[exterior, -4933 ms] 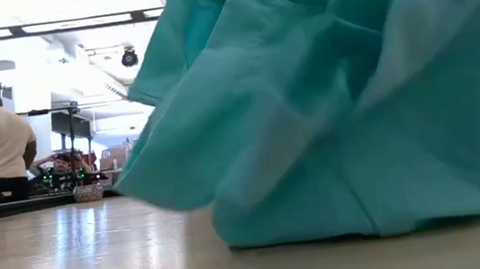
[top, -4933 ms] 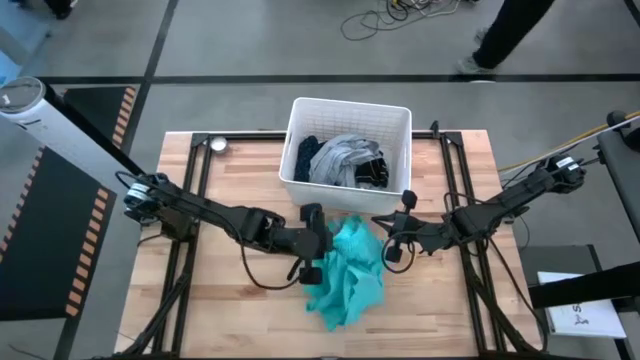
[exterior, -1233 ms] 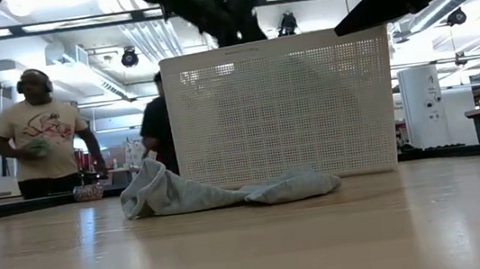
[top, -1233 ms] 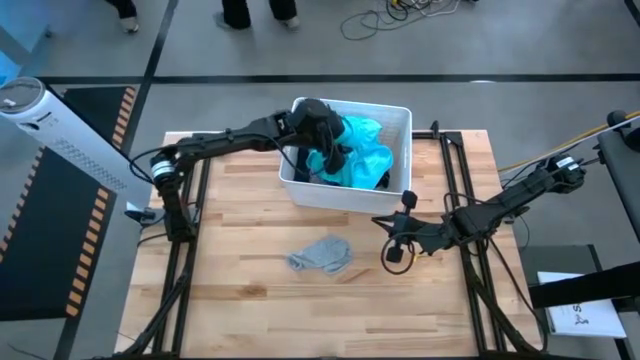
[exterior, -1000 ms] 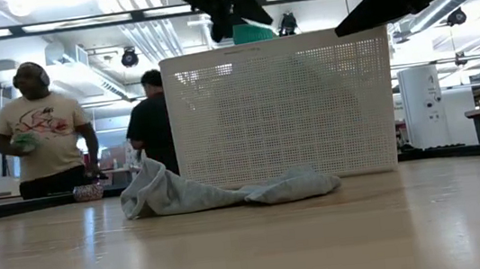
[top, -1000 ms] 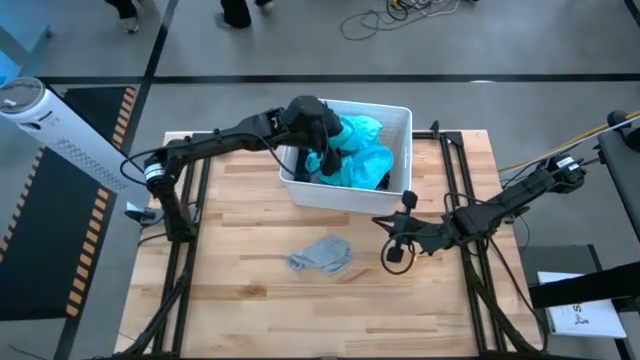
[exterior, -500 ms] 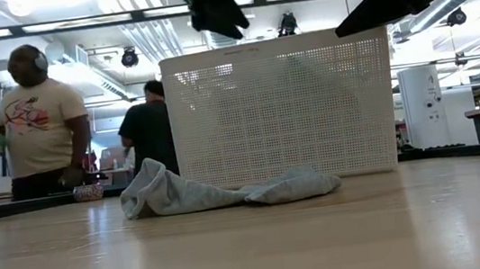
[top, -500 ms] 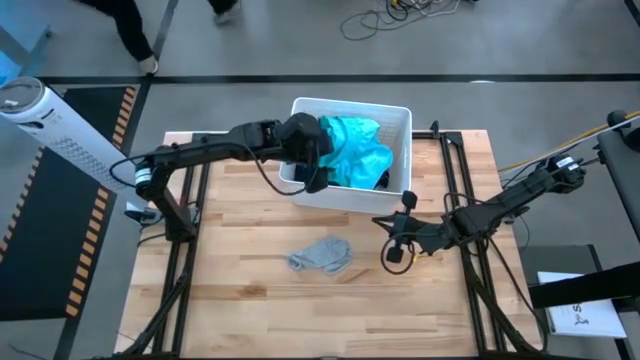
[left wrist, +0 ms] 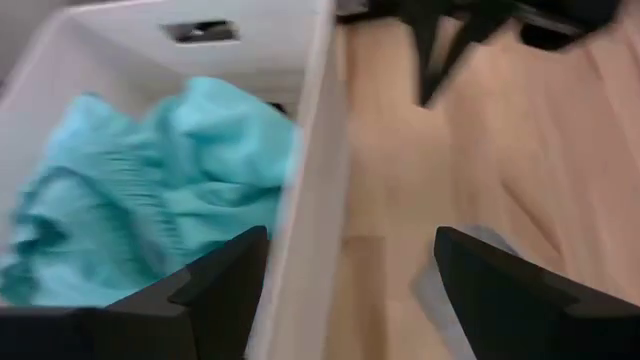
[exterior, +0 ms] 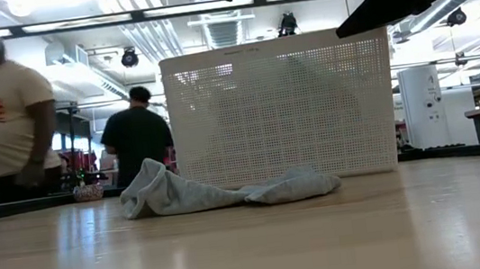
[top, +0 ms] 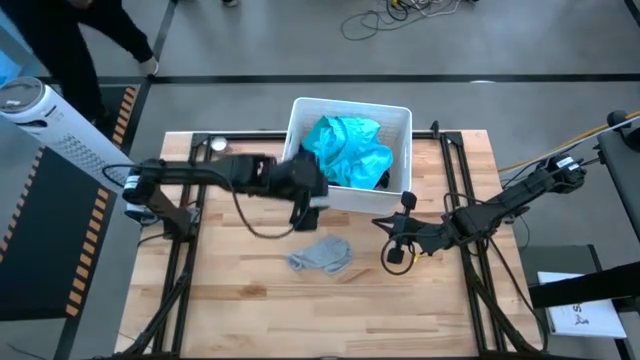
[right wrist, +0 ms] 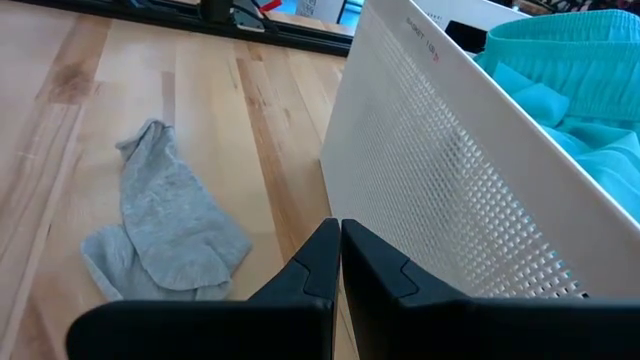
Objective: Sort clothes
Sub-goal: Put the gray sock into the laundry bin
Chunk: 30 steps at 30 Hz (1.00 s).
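Note:
The bright teal garment [top: 346,148] lies heaped in the white basket [top: 398,115], on top of a dark piece [top: 384,181]; the left wrist view also shows the teal garment [left wrist: 150,200]. A small grey garment [top: 322,254] lies crumpled on the table in front of the basket, seen too in the low view [exterior: 219,192]. My left gripper [top: 309,203] hangs open and empty above the basket's near wall [left wrist: 312,190], one finger to each side of it. My right gripper [top: 393,243] waits shut, well above the table right of the grey garment [right wrist: 165,230].
The basket stands at the table's far middle; bare wood lies to its left and along the near edge. Black frame rails [top: 190,230] run down both sides of the table. People [exterior: 2,116] move about in the room behind.
My left gripper has drawn back out of the basket, toward the table's near edge and a little left, and is now open and empty. The teal garment, a bit of which showed above the rim a second ago, has settled into the basket.

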Each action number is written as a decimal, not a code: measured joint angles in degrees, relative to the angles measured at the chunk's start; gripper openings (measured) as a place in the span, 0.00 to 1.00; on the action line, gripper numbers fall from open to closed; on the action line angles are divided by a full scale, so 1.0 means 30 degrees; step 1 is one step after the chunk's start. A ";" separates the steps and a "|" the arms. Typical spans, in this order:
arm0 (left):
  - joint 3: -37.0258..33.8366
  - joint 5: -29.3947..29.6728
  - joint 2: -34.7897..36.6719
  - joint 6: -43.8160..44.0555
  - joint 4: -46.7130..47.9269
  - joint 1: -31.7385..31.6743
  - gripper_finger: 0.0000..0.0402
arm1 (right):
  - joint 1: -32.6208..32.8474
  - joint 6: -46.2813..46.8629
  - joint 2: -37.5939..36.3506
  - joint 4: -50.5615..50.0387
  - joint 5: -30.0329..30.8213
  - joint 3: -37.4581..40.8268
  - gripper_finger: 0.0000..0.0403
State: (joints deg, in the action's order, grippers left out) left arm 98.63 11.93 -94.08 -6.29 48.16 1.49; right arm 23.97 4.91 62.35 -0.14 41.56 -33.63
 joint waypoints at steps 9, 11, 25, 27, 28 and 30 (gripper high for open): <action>-0.4455 0.0054 0.0099 0.1713 -0.2332 0.2471 0.66 | 0.0000 0.0000 0.0000 -0.0004 0.0001 0.0000 0.00; -0.6019 -0.0317 0.0173 0.2084 -0.3628 0.2761 0.64 | 0.0000 0.0000 0.0000 0.0000 0.0005 0.0000 0.00; -1.3931 -0.3692 0.0197 0.7028 -1.1291 0.3747 0.60 | 0.0000 0.0000 0.0000 0.0000 -0.0001 0.0000 0.00; -1.4395 -0.3819 0.0197 0.7169 -1.2052 0.3781 0.61 | 0.0000 0.0007 0.0000 0.0000 -0.0001 0.0000 0.00; -1.4564 -0.3825 0.0197 0.7183 -1.2203 0.3783 0.61 | 0.0000 0.0007 0.0000 0.0000 -0.0001 0.0007 0.00; -1.4789 -0.3813 0.0197 0.7214 -1.2283 0.3775 0.62 | 0.0000 0.0007 0.0000 0.0000 -0.0005 0.0000 0.00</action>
State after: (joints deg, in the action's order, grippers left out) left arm 54.27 0.49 -93.49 15.35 11.31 12.82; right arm 23.97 4.93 62.35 -0.14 41.55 -33.63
